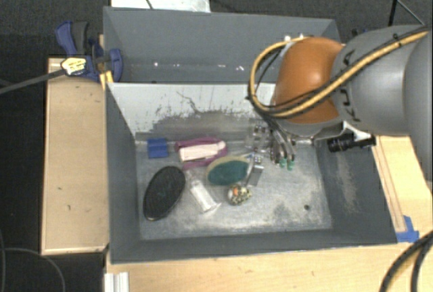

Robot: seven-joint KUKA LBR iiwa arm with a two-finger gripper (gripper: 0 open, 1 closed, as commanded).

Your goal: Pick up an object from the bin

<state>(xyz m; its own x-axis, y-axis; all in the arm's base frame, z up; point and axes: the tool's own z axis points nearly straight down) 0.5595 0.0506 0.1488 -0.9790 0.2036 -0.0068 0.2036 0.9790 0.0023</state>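
My gripper [255, 172] hangs low in the middle of the bin, under the orange wrist cover. Its tip sits at the right edge of a teal oval thing [227, 171] with a pale rim, lying flat on the floor. Just below the gripper lies a small speckled ball-like thing [238, 195]. A pink and white oblong piece [201, 150] lies to the upper left of the teal oval. Left of the speckled ball lies a small clear bottle [201, 197].
A black oval brush-like thing [164, 192] lies at the front left, and a small blue block [157, 148] by the left wall. The arm and its cables cover the bin's back right corner. Bare floor stretches along the front right.
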